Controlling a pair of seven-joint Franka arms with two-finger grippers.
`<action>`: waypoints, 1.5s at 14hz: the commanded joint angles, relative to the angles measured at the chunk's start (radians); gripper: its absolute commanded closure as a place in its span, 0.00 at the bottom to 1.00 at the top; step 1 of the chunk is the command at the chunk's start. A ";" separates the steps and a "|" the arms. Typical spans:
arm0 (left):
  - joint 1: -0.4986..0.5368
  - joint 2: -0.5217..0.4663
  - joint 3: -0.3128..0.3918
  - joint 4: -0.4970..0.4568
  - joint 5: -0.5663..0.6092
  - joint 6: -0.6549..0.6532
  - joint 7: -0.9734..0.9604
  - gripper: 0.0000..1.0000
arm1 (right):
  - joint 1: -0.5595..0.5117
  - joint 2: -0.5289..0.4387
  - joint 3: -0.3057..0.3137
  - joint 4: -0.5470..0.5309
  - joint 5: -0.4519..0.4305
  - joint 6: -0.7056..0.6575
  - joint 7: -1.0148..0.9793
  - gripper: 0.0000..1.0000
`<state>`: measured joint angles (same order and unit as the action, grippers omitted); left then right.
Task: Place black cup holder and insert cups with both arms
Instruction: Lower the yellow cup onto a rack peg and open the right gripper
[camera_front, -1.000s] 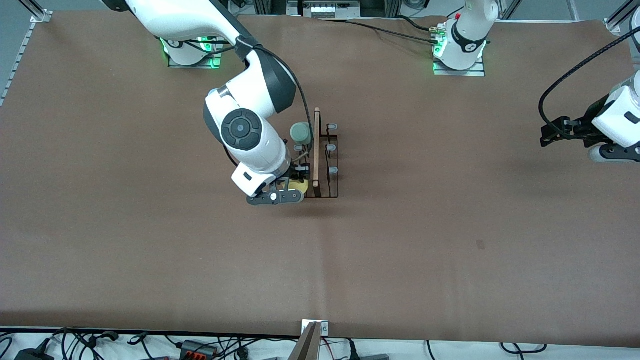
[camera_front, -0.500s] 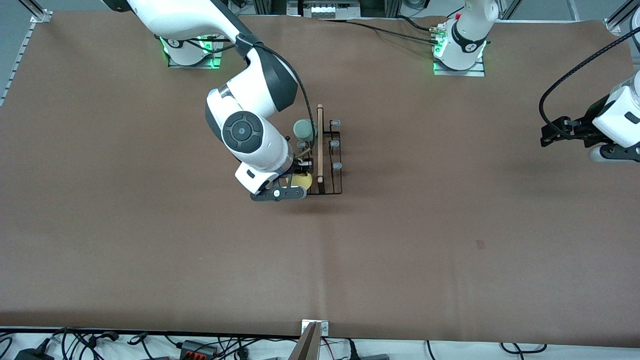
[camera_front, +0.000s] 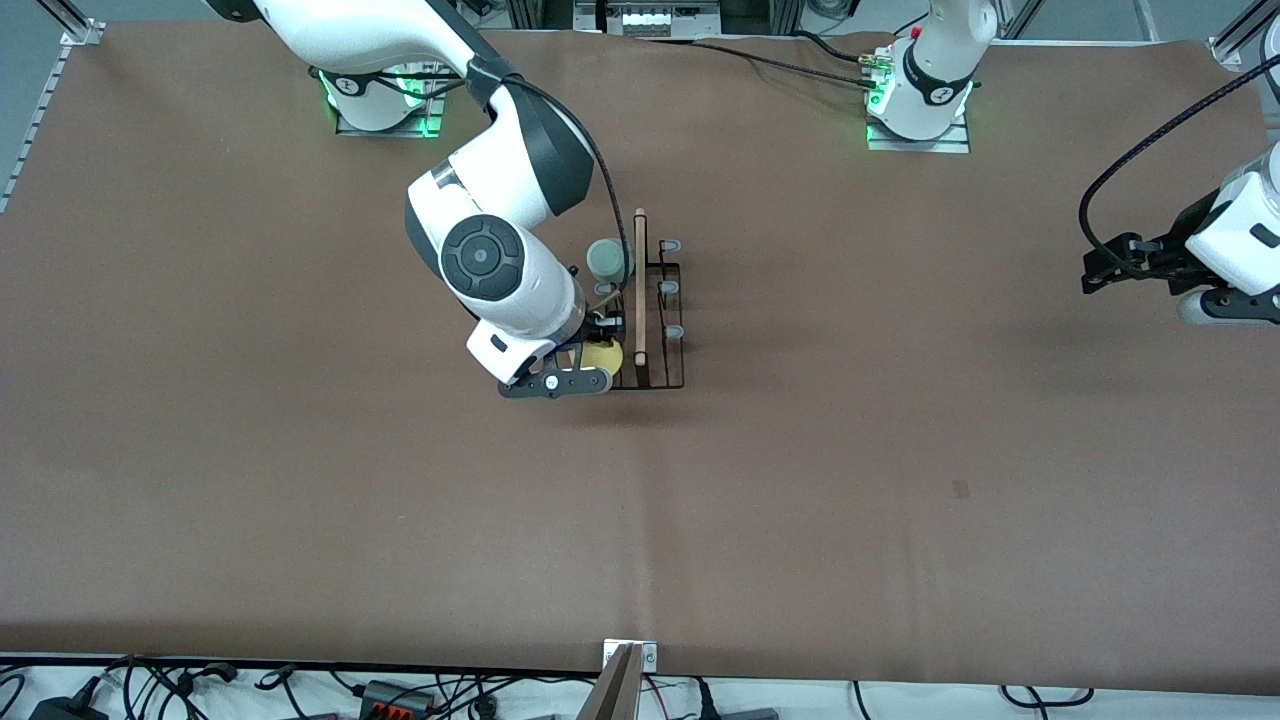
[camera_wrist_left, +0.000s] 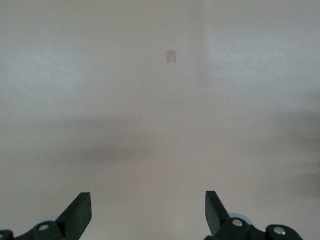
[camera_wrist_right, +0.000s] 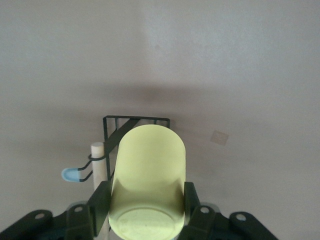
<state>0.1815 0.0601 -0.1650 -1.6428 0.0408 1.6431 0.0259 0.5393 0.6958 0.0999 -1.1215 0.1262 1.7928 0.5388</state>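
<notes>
The black cup holder (camera_front: 672, 384) stands mid-table, its wooden rod handle (camera_front: 640, 290) on top. A pale mint green cup (camera_front: 605, 260) sits upside down on a prong at the end of the holder farther from the front camera. My right gripper (camera_front: 590, 362) is shut on a yellow cup (camera_front: 602, 357) at the holder's nearer corner, on the side toward the right arm's base. In the right wrist view the yellow cup (camera_wrist_right: 147, 165) fills the space between the fingers (camera_wrist_right: 100, 202), with the holder's frame (camera_wrist_right: 135, 120) under it. Whether it sits on a prong is hidden. My left gripper (camera_front: 1098, 270) waits open above the left arm's end of the table.
Pale-tipped bare prongs (camera_front: 668, 288) line the holder's side toward the left arm. One prong tip (camera_wrist_right: 70, 174) shows beside the yellow cup. A small mark (camera_front: 961, 488) lies on the brown table cover. Cables run along the table's front edge.
The right gripper with the yellow cup has moved slightly toward the holder, and the holder has shifted a little toward the left arm's end. The left arm has not moved.
</notes>
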 joint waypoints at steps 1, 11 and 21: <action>0.003 0.000 0.002 0.018 -0.004 -0.017 0.023 0.00 | 0.004 -0.004 -0.008 0.031 0.004 -0.029 0.009 0.71; 0.003 0.000 0.002 0.018 -0.004 -0.017 0.023 0.00 | 0.041 0.001 0.001 0.003 0.007 -0.067 0.006 0.71; 0.003 0.000 0.002 0.018 -0.004 -0.017 0.023 0.00 | 0.048 0.048 0.000 -0.003 -0.043 -0.052 0.009 0.70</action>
<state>0.1814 0.0601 -0.1649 -1.6427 0.0408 1.6431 0.0260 0.5832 0.7318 0.1010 -1.1254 0.0969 1.7366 0.5388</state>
